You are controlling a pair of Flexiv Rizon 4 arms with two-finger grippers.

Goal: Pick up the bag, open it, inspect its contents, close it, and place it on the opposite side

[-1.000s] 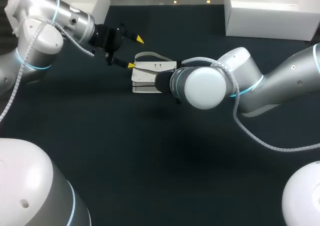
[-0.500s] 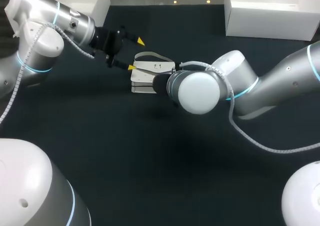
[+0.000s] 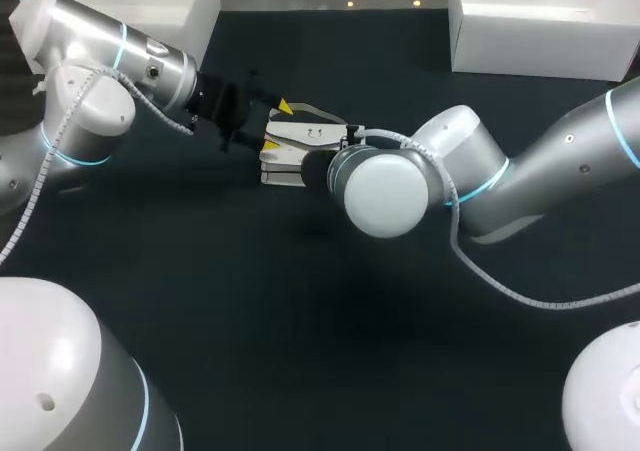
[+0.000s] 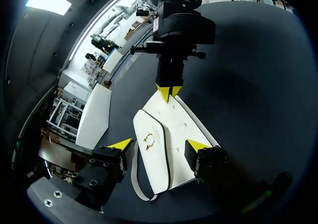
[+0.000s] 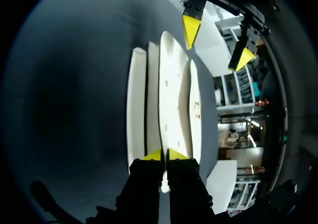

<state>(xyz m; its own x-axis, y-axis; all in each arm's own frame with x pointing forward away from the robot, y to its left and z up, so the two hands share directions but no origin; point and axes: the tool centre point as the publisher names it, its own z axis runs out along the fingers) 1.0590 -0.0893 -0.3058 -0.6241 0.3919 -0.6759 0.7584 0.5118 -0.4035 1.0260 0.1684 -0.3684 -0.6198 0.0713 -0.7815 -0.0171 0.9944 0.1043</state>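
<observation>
Near the middle of the dark bench [image 3: 250, 301], 2 tools meet at a white bag [image 3: 296, 143].
The bag lies on the bench, its flap and small ring clasp [image 4: 148, 140] facing up. The left tool [image 4: 159, 144] is spread wide, 1 yellow tip at each side of the bag's strap end. The right tool [image 5: 165, 155] is pinched closed on the bag's opposite edge.

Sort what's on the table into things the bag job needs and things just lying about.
Job:
- white handbag with flap and strap
- left end effector, open, straddling the handbag
- right end effector, pinching one end of the handbag

Lying about:
- white box at the far right
- white box at the far left
</observation>
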